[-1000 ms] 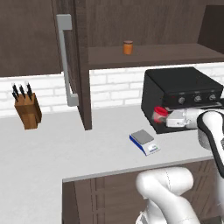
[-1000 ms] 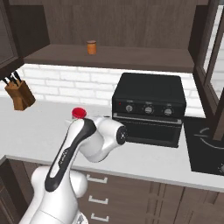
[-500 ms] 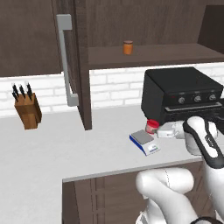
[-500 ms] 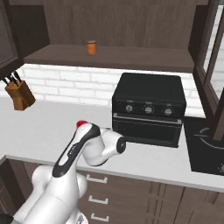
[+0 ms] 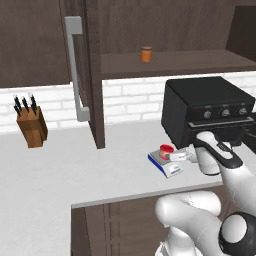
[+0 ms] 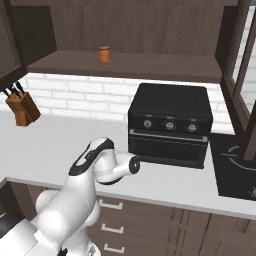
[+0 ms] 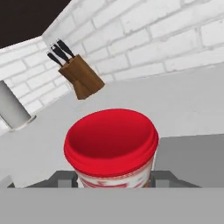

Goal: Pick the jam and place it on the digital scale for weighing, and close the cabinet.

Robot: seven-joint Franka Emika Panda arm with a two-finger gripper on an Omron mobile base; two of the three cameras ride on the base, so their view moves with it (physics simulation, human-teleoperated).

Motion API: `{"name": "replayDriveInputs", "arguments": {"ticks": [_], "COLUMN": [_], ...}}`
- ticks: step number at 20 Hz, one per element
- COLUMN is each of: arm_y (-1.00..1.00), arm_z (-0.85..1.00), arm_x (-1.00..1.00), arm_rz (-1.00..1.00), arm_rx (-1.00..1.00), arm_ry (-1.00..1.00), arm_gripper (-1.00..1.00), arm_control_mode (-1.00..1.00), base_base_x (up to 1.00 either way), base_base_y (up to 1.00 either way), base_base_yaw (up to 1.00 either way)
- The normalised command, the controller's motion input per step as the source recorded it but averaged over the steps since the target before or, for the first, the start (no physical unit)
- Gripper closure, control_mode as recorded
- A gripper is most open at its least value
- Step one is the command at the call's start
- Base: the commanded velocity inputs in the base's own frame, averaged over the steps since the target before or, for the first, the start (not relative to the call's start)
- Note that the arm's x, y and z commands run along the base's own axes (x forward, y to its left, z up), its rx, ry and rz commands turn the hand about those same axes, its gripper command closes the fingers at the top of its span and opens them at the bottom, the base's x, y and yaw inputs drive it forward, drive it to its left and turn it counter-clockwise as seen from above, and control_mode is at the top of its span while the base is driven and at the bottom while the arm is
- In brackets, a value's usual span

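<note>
Fingers [image 7: 65, 178] sit on either side of the jam [image 7: 111, 146], their grey tips showing just at both flanks of the jar in my hand view; I read them as clamped on it. From the left base view the jam [image 5: 166, 150] is over the digital scale [image 5: 165, 163], right at the platform, though I cannot tell whether its base touches. The gripper [image 5: 176, 156] reaches in from the right, low over the counter [image 5: 60, 170]. The scale lies near the counter's front edge, just in front of the black oven [image 5: 206, 109]. Farther out, the cabinet [image 5: 85, 70] door stands open, edge-on to me, its grey bar handle facing left. An orange jar [image 5: 146, 54] stands on the shelf inside. A knife block [image 5: 32, 125] sits toward the counter's back left, by the brick wall.
</note>
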Motion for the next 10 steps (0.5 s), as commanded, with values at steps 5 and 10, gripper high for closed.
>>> {"name": "replayDriveInputs", "arguments": {"ticks": [5,10], "arm_y": [-0.05,-0.07], "arm_z": [-0.22,-0.1], "arm_x": [0.37,0.21], "arm_rz": [0.0,0.0], "arm_rx": [-0.01,-0.04], "arm_ry": [0.01,-0.07], "arm_gripper": [1.0,1.0], "arm_control_mode": [-1.0,-1.0], "base_base_x": [0.0,0.0], "base_base_y": [0.0,0.0], "base_base_yaw": [0.0,0.0]}}
